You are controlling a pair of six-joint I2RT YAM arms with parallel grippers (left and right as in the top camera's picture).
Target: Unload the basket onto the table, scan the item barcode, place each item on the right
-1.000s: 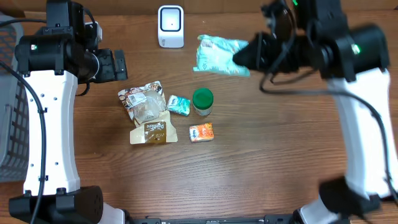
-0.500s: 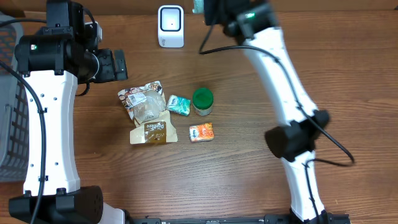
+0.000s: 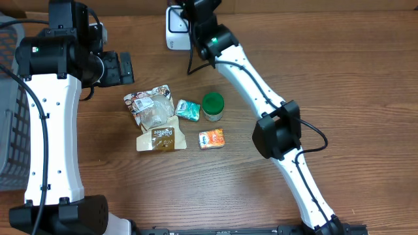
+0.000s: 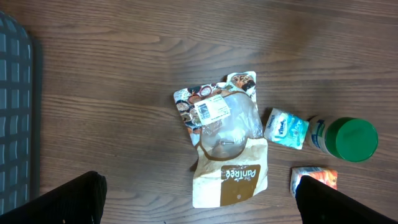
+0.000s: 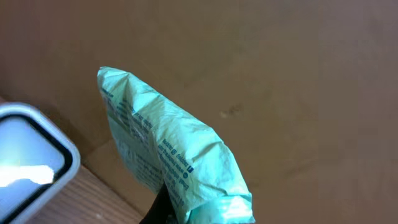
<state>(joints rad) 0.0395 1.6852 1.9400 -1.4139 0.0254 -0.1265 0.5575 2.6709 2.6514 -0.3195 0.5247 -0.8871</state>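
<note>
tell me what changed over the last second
The right tool carried the light green packet leftward, from right of the scanner over to it at the table's far edge, staying shut on it. The left tool stayed open and still; the snack pouch, teal packet, green-lidded jar and orange packet did not move.

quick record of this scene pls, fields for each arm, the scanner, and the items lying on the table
right gripper: jaws shut on the green packet, held up close to the scanner
left gripper: jaws open, empty, hovering above the brown pouch
scanner: white, at the far edge of the table
items on table: brown snack pouch with a clear window, small teal packet, green-lidded jar, orange packet
basket: grey, at the left side
</note>
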